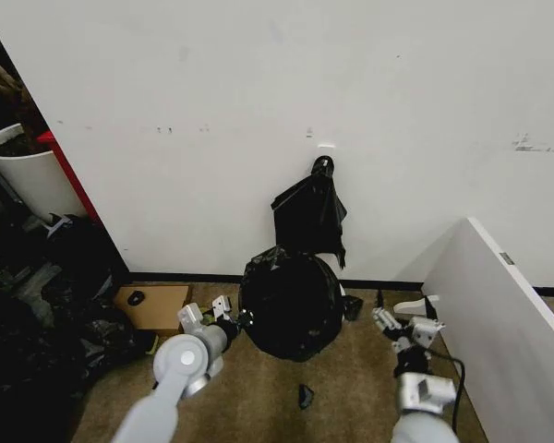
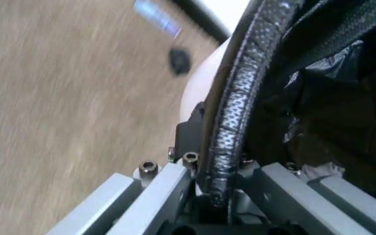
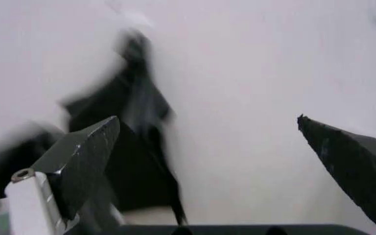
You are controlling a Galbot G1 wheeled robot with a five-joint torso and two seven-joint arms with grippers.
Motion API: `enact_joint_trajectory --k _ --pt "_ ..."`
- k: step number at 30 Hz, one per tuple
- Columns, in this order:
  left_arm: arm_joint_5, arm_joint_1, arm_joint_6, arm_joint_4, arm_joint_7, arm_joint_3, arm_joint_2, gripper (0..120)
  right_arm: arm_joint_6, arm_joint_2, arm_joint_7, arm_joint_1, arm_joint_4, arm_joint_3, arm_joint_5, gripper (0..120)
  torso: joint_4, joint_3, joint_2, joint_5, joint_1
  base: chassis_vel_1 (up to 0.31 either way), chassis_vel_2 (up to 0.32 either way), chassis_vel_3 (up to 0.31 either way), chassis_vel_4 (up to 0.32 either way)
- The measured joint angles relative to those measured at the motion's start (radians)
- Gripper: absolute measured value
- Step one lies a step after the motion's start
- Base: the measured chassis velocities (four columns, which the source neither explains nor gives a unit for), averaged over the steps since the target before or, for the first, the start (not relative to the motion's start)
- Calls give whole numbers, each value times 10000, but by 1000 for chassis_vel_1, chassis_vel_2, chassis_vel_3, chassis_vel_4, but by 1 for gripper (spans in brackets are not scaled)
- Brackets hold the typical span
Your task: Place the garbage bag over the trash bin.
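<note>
Near the far wall, in the middle of the floor, the garbage bag (image 1: pixel 289 305) is draped over the trash bin (image 2: pixel 201 88), hiding nearly all of it. The left gripper (image 1: pixel 229 318) sits at the bin's left side, its fingers closed on the bagged rim, probably to pull the plastic down over the edge. The right gripper (image 1: pixel 399 326) hangs well to the right, spread wide and empty, while a second black bag (image 1: pixel 309 214) hangs on the wall behind.
</note>
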Motion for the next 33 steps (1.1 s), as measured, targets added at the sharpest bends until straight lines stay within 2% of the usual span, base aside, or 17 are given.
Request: enact_joint_trajectory --k 1,2,3,6,8,10,13,23,30,33 --pt "-368 -14 204 -53 -718 27 -130 0 503 35 -247 -105 48 -42 -832 100 -1 -1 0 3 0 0 0 0 0" --pt "-368 -14 204 -53 -718 27 -130 0 503 35 -247 -105 48 -42 -832 100 -1 -1 0 3 0 0 0 0 0" --pt "-858 -11 424 -157 -1606 30 -249 0 1094 41 -640 -105 51 6 -1740 100 1 0 0 -2 0 0 0 0 0" --pt "-1629 122 857 -507 -2994 52 -318 0 1606 41 -1160 38 151 164 -2533 100 6 0 0 2 0 0 0 0 0" --pt "-1598 153 876 -508 -3155 66 -316 0 1613 41 -1210 46 213 167 -2564 100 5 0 0 1 0 0 0 0 0" --pt "-1499 221 760 -324 -3789 78 -298 0 1576 104 -1370 63 485 155 -2584 100 5 0 0 2 0 0 0 0 0" --pt "-988 332 653 -94 -4248 143 -314 0 1472 141 -1447 66 560 140 -2582 100 5 0 0 1 0 0 0 0 0" --pt "-911 192 582 270 -4355 118 -422 0 1396 205 -1542 -6 502 47 -2555 100 2 0 0 1 0 0 0 0 0" --pt "-857 231 592 230 -4341 73 -516 0 1343 205 -1629 -5 468 24 -2526 100 4 0 0 2 0 0 0 0 0" --pt "-789 309 592 78 -4206 67 -475 14 1276 210 -1629 -22 459 27 -2512 100 4 0 0 2 0 0 0 0 0"
